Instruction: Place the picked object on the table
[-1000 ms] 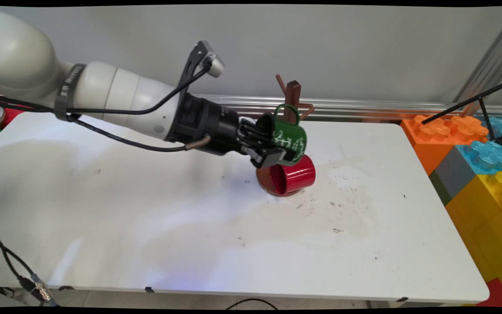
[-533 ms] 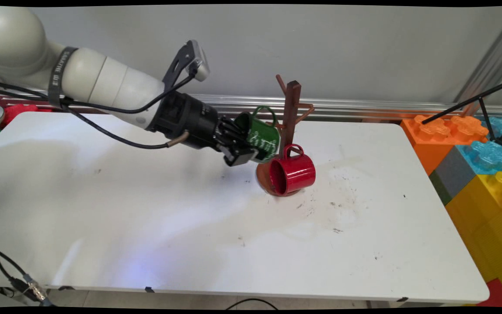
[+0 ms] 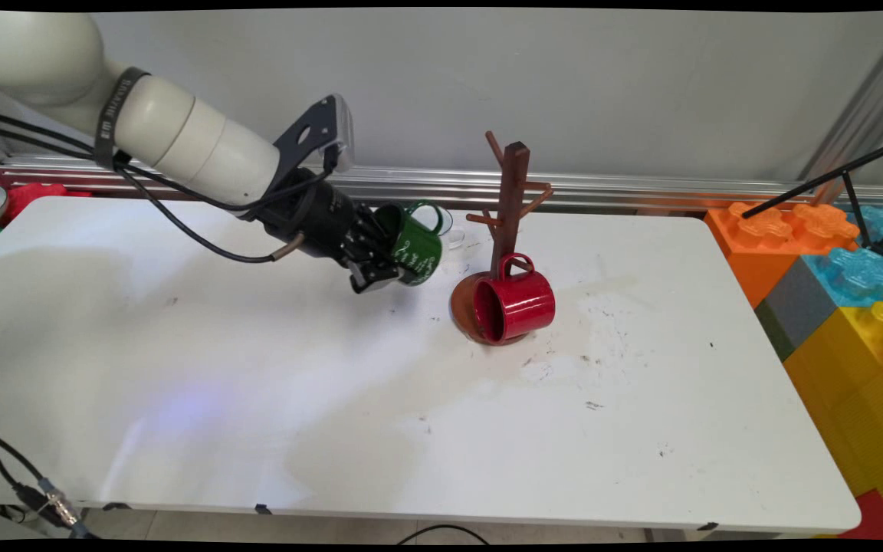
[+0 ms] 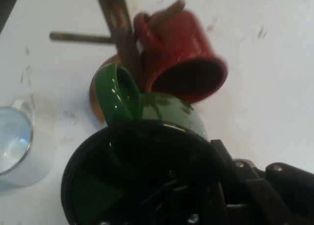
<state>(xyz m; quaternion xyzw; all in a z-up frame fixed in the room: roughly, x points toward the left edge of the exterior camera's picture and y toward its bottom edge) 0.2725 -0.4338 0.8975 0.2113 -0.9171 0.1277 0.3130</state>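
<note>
Above the far middle of the white table (image 3: pixel 257 368), the black two-finger hand (image 3: pixel 380 264) is pinched on the rim wall of a green mug (image 3: pixel 413 247), carrying it clear of the tabletop. The green mug is tilted onto its side with its mouth toward the arm; it is glossy dark green with pale white markings on its outer wall and a dark interior, and its loop handle (image 4: pixel 115 90) points upward in the main view. In the hand view the green mug (image 4: pixel 167 117) fills the lower centre, one finger reaching inside the mouth.

Just behind the green mug stands a white enamel mug (image 3: pixel 449 225), seen at the hand view's left edge as a pale, dark-rimmed vessel (image 4: pixel 17 146).

To the right of the hand, apart from it, a brown wooden mug tree (image 3: pixel 512 195) rises upright from a round base, with short pegs angled off its post. A glossy red mug (image 3: pixel 516 305) hangs by its handle from a low peg, mouth turned toward the camera's left and body resting against the base.

Large orange, blue and yellow toy bricks (image 3: pixel 832 261) are stacked beyond the table's right edge.
</note>
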